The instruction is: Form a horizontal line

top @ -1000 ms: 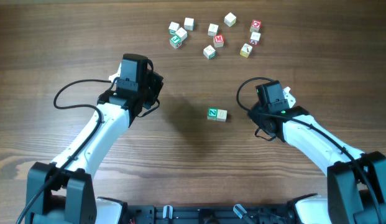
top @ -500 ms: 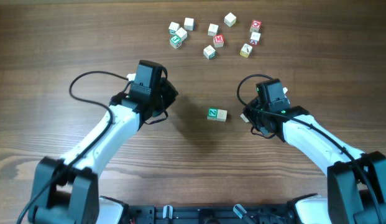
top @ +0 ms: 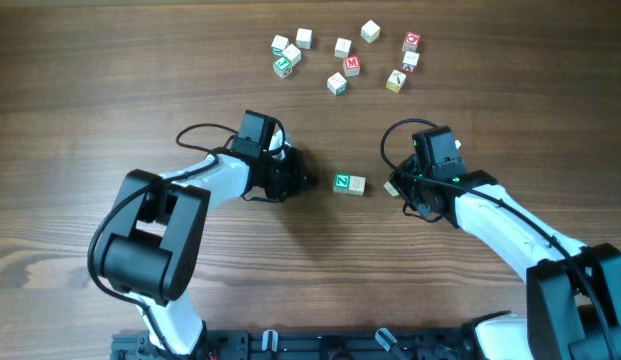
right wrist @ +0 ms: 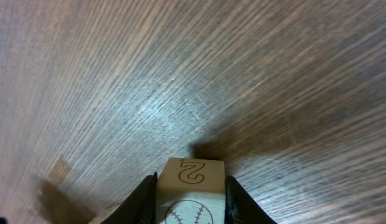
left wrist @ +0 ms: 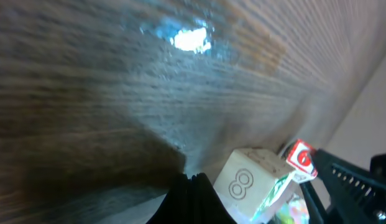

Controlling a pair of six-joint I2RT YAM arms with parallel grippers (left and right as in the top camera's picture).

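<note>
green cube (top: pixel 343 182), beige cube (top: pixel 358 185): touching, frame centre. left gripper (top: pixel 300 180): near, left of them, shut. right gripper (right wrist: pixel 191 198): clamped on pale cube (right wrist: pixel 191 174).

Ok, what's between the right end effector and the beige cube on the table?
Nothing but bare table, seen in the overhead view. The right end effector, shut on a pale cube, is apart from the beige cube.

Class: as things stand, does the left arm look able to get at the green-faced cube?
Probably yes. Only bare table lies between the left gripper and the green-faced cube; the beige cube and right gripper sit on its far side.
</note>
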